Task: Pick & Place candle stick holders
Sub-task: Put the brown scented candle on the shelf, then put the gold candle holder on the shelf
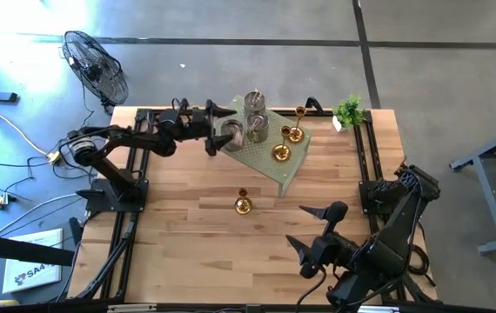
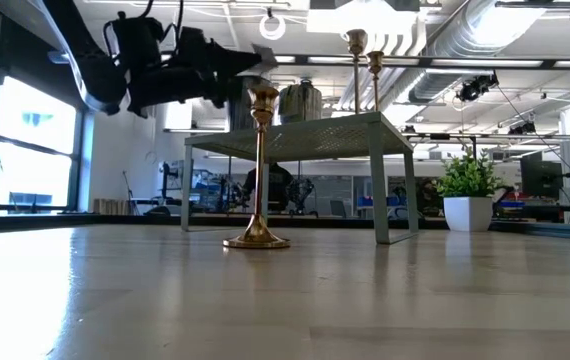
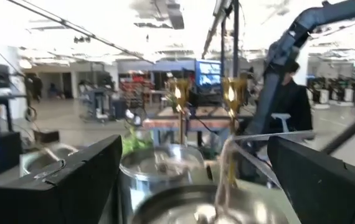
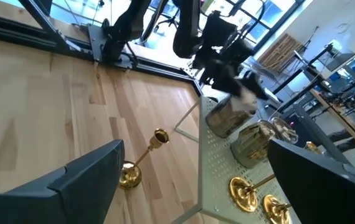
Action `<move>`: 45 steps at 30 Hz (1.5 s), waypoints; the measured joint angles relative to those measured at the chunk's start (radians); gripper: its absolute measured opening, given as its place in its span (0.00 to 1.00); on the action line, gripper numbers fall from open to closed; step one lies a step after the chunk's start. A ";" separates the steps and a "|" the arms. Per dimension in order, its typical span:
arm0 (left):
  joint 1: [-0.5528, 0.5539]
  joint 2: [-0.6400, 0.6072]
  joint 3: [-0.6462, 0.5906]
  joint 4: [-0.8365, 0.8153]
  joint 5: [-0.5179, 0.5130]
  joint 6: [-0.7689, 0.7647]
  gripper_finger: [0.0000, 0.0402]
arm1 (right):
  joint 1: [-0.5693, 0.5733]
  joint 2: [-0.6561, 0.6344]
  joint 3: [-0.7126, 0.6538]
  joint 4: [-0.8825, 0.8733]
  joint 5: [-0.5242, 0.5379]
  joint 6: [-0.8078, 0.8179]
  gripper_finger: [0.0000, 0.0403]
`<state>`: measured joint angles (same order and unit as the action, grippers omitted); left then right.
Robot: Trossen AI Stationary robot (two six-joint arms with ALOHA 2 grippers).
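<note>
Left gripper [image 1: 224, 135], jaws wide open, straddles a grey cup [image 1: 233, 132] at the rack's [image 1: 293, 170] nine o'clock edge; it has let go and is backing away. One gold holder [image 1: 243, 205] stands on the table. Right gripper [image 1: 311, 228] waits open at five o'clock.

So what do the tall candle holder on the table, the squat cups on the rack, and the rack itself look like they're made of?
Tall candle holder: likely brass or gold-plated metal, polished; it gleams with bright highlights.
Squat cups: probably grey-silver metal with a duller sheen.
Rack: looks like pale green painted sheet metal, perforated with small holes, on thin bent legs.
</note>
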<state>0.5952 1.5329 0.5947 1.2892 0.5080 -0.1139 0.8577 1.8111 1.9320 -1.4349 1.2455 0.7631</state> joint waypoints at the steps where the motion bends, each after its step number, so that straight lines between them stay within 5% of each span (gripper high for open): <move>1: 0.000 -0.008 0.000 0.000 -0.012 0.000 0.98 | 0.000 0.000 0.000 0.000 -0.004 0.001 0.97; 17: 0.000 -0.124 0.000 -0.004 -0.239 -0.078 0.98 | 0.001 0.003 0.000 -0.006 -0.027 0.041 0.97; 22: 0.000 -0.172 0.000 -0.004 -0.215 -0.098 0.98 | 0.007 0.003 0.000 -0.006 -0.031 0.048 0.97; 30: 0.000 -0.284 0.000 -0.006 0.095 -0.241 0.98 | 0.035 0.003 0.000 -0.006 -0.024 0.048 0.97; 40: 0.000 -0.321 0.000 -0.060 0.739 -0.541 0.98 | 0.041 0.003 0.000 -0.006 -0.023 0.048 0.97; 45: -0.026 -0.320 -0.001 -0.270 0.798 -0.481 0.98 | 0.041 0.003 0.000 -0.005 -0.023 0.048 0.97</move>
<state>0.5690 1.2125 0.5941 1.0191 1.3063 -0.5951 0.8986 1.8137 1.9320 -1.4403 1.2228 0.8116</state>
